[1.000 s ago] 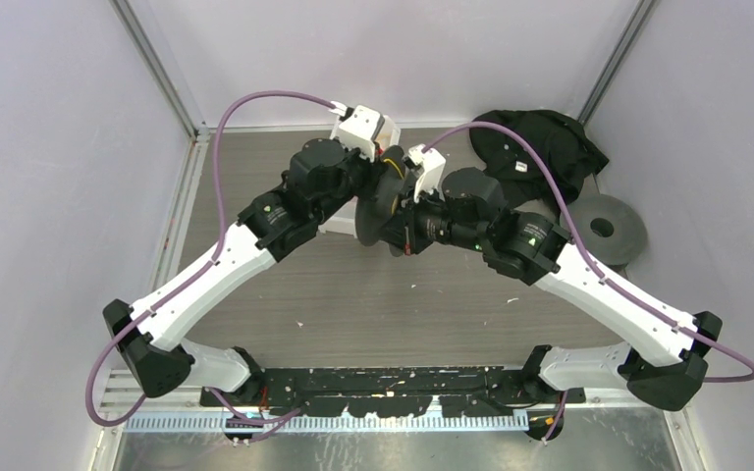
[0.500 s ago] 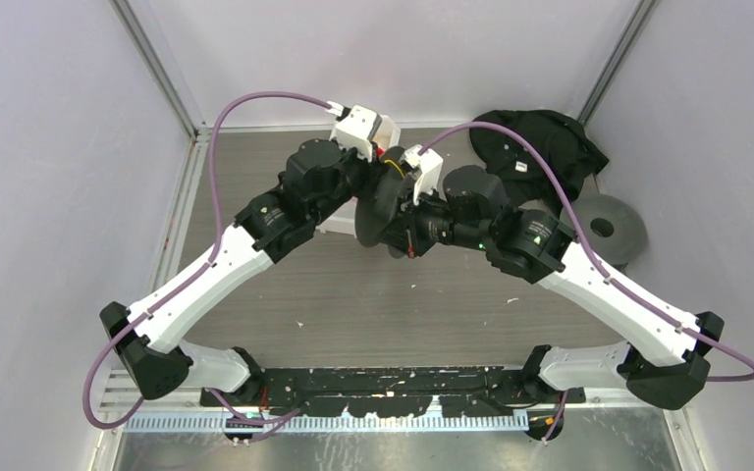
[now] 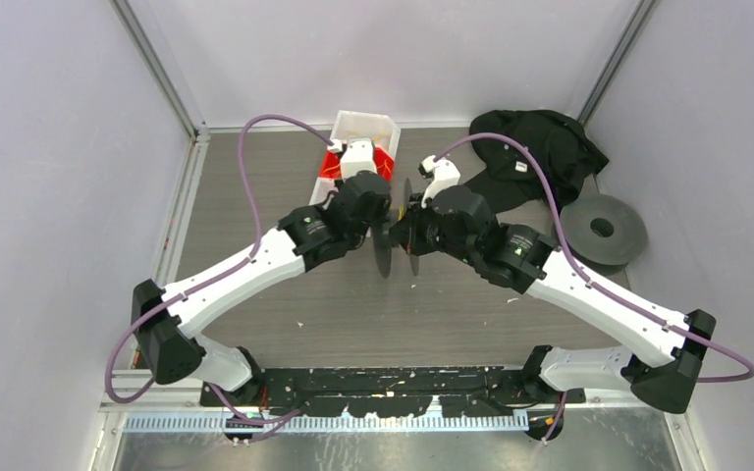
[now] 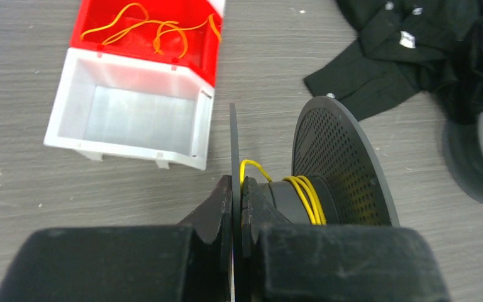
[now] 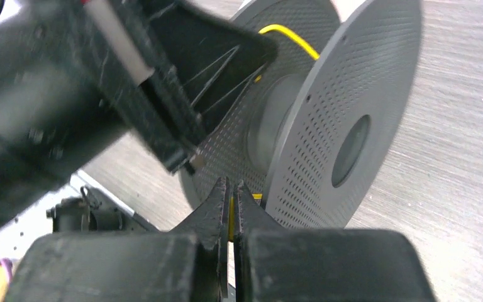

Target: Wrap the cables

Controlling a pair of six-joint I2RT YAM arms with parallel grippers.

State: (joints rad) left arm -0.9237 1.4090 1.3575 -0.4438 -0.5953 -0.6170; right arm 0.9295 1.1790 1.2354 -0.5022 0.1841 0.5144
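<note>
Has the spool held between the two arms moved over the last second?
Yes. The spool has shifted toward the near edge of the table, away from its back edge.

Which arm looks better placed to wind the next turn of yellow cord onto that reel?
Probably right. The right gripper is shut on the yellow cord close to the reel, free to lead it round. The left gripper is clamped on the reel's thin disc, holding it on edge.
</note>
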